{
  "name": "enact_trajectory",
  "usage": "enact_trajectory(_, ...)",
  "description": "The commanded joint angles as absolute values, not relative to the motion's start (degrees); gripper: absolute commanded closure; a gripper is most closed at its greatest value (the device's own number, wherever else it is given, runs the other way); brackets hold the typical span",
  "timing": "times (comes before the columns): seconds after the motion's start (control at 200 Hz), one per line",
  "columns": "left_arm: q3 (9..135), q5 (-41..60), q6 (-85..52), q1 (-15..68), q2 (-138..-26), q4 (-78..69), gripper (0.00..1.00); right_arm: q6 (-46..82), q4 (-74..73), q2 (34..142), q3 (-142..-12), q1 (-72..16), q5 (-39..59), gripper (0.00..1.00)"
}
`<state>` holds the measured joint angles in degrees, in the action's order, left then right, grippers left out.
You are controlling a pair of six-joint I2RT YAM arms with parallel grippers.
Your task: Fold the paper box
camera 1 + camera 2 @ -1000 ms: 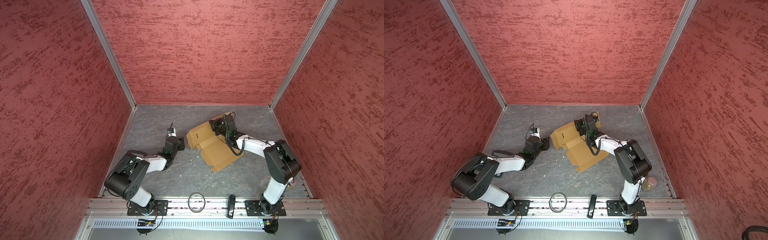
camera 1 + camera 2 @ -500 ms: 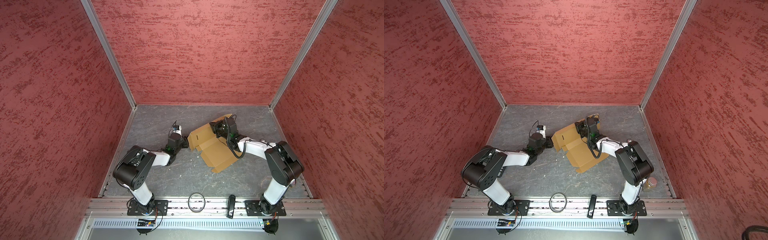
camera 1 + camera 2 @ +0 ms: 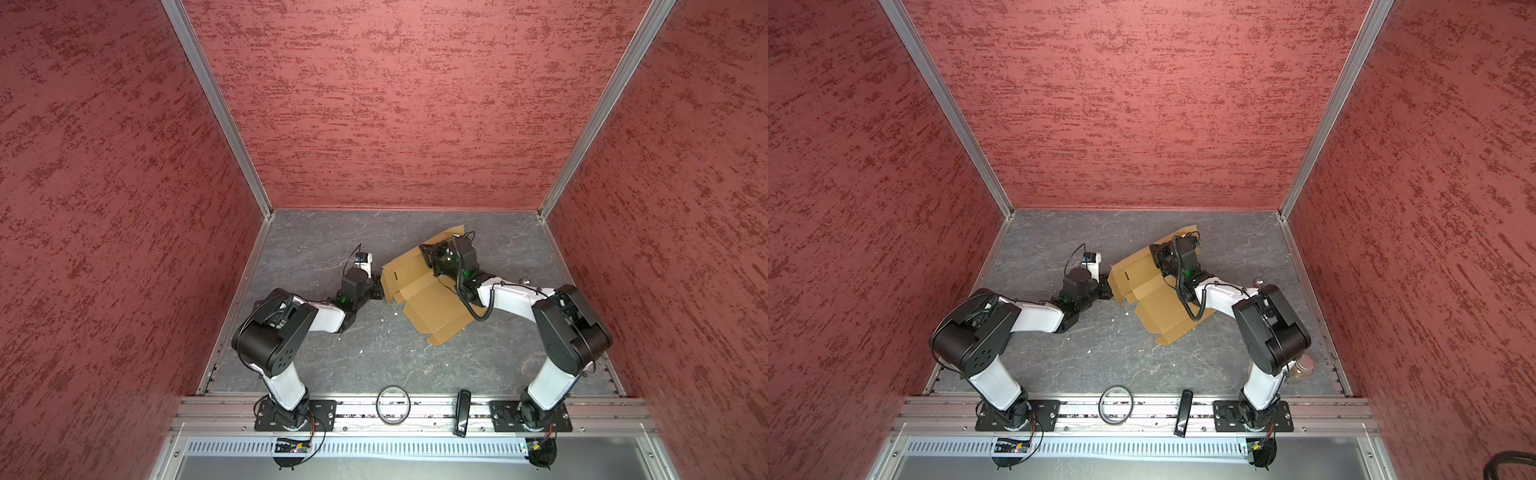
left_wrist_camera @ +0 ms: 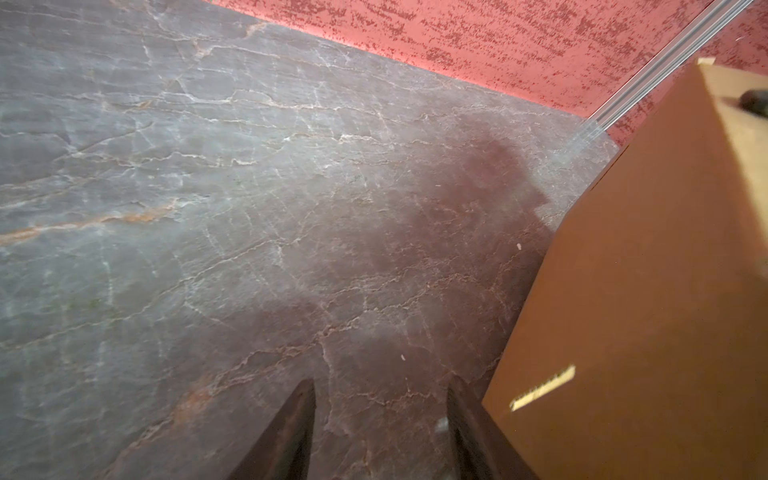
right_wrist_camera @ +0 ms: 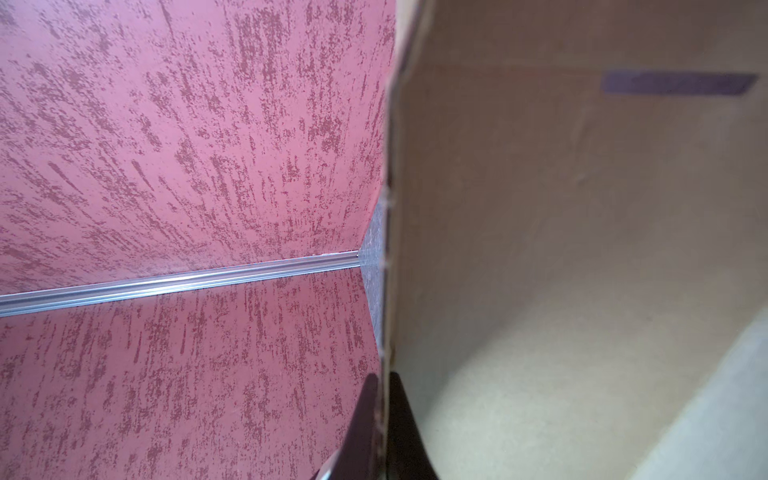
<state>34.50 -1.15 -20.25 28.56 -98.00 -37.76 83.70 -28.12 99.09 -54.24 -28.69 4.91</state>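
Grey tabletop [image 3: 332,241] bears the paper box [image 3: 432,307], right gripper [image 5: 383,376] pinching its raised flap, left gripper [image 4: 381,382] gaping beside it.

You had a plain, unprinted tan-brown paper box [image 3: 432,309] on a grey tabletop [image 3: 316,241] veined with pale, marble-like lines. The walls [image 3: 395,104] were dusty red, streaked with darker red. Your left arm [image 3: 328,318] and right arm [image 3: 515,297] were white with black joints.
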Motion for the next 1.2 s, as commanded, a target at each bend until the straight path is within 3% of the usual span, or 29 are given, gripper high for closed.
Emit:
enact_trajectory(0.0,35.08,-0.44,-19.82,29.07,-99.05,-39.86,0.48,82.94,-31.18,96.92,-53.2,-28.11,4.83,0.93)
enact_trajectory(0.671,35.12,-1.14,-19.68,32.41,-98.71,-38.32,0.47,81.88,-41.74,96.6,-45.55,-28.05,6.68,0.93)
enact_trajectory(1.197,33.22,-2.37,-20.21,33.22,-96.53,-38.71,0.42,79.0,-48.39,98.55,-48.09,-27.88,11.89,0.93)
